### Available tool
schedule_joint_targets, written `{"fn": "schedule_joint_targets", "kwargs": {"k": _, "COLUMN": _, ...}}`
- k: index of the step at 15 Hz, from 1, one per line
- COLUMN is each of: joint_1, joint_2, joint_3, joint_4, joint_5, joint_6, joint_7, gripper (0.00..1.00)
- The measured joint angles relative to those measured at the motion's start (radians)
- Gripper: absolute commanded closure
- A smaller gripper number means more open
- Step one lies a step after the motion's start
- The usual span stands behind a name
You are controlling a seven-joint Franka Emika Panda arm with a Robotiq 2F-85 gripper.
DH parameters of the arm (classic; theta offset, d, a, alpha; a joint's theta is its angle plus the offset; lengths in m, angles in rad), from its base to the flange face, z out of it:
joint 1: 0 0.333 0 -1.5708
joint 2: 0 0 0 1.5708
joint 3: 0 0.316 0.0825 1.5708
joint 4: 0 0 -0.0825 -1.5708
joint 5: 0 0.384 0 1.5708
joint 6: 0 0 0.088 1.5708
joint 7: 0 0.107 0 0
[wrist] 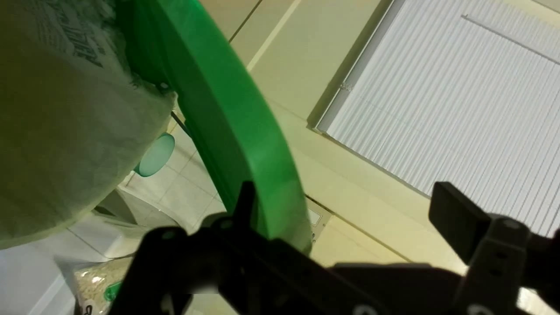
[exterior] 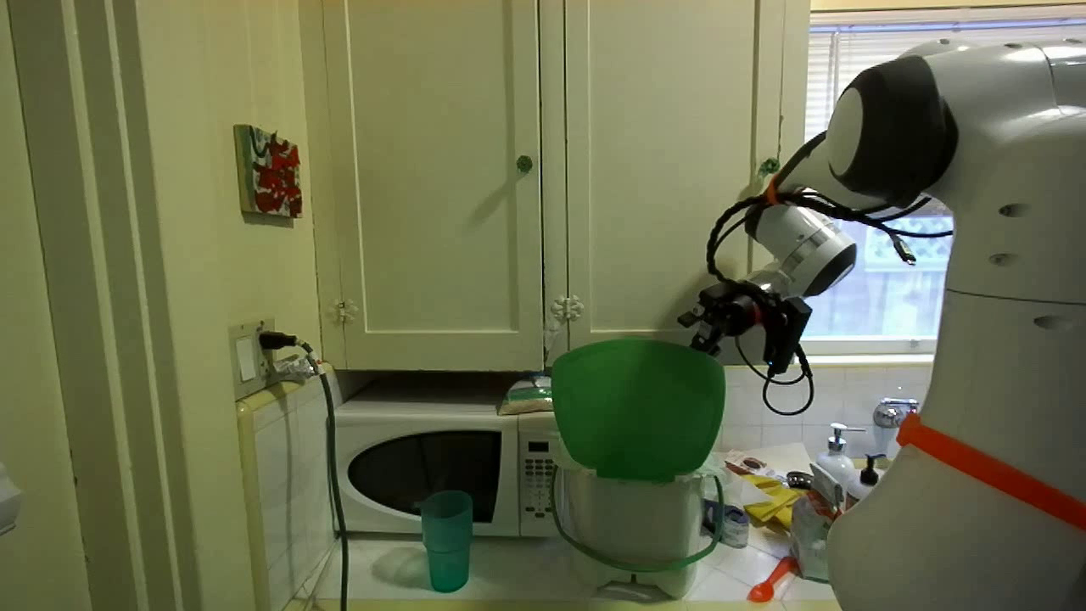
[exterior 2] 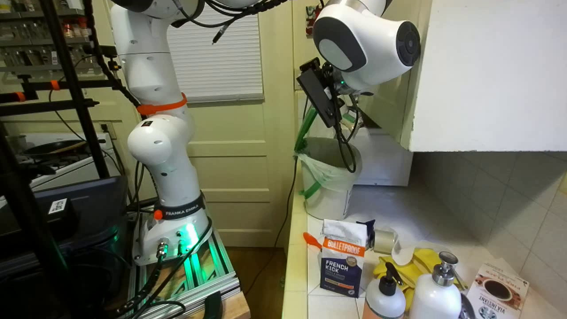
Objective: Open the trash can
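Bin (exterior: 632, 519): on worktop (exterior: 511, 570), lid (exterior: 640, 407) raised. Fingers (wrist: 457, 223): wide apart, gripping nothing. Key relation, in an exterior view: lid at 7 o'clock from the fingers, just beside; contact cannot be told. Wrist view: lid slants 11 to 5 o'clock. Judgement: task seems done; withdrawal towards 1 o'clock spares the lid.

Wrist view: I cannot read the blurred bin-liner lettering (wrist: 82, 40), upper left; the lower edge crops my gripper (wrist: 343, 194). In an exterior view, the lower edge crops both pump bottles (exterior 2: 436, 297).
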Motion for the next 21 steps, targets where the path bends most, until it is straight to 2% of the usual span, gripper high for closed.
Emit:
{"fn": "schedule_joint_targets", "kwargs": {"k": 13, "joint_1": 0.012, "joint_2": -0.001, "joint_3": 0.024, "joint_4": -0.016, "joint_5": 0.006, "joint_6": -0.039, "joint_7": 0.023, "gripper": 0.00}}
{"fn": "schedule_joint_targets", "kwargs": {"k": 21, "joint_1": 0.014, "joint_2": -0.006, "joint_3": 0.027, "joint_4": -0.015, "joint_5": 0.058, "joint_6": -0.065, "joint_7": 0.024, "gripper": 0.00}}
